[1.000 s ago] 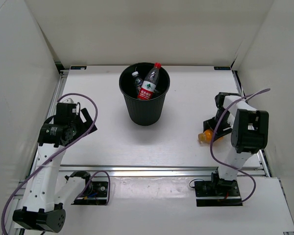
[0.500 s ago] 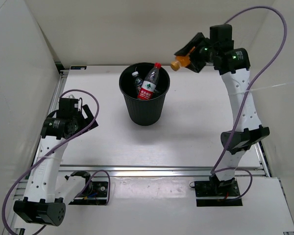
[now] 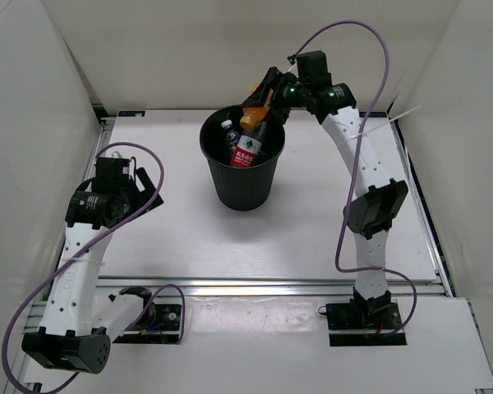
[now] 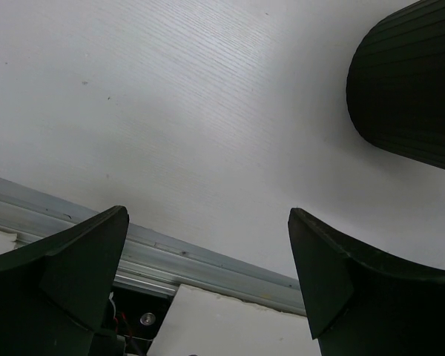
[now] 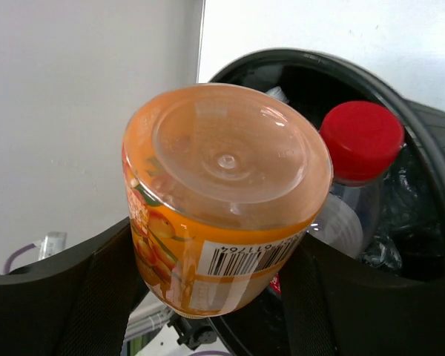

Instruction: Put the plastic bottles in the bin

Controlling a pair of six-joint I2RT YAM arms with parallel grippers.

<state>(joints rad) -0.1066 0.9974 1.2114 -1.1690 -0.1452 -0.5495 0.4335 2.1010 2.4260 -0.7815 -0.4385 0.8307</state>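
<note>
Right fingers grip the orange bottle above the bin's far rim: the drop-in step, probably for the last bottle.

Top view: a red-capped bottle leans inside the bin, the others beneath it indistinct; left fingers are spread and empty at mid-left. Left wrist view: tabletop, with the bin wall cut off at upper right. Right wrist view: the orange bottle's base fills the centre and hides the fingertips; next, release over the opening.

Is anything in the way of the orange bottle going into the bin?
Partly. The right claw holds the orange bottle over the far side of the bin. A red-capped bottle already stands in the bin, its cap close beside the orange one. Open space shows around it, so it could probably still drop in.
</note>
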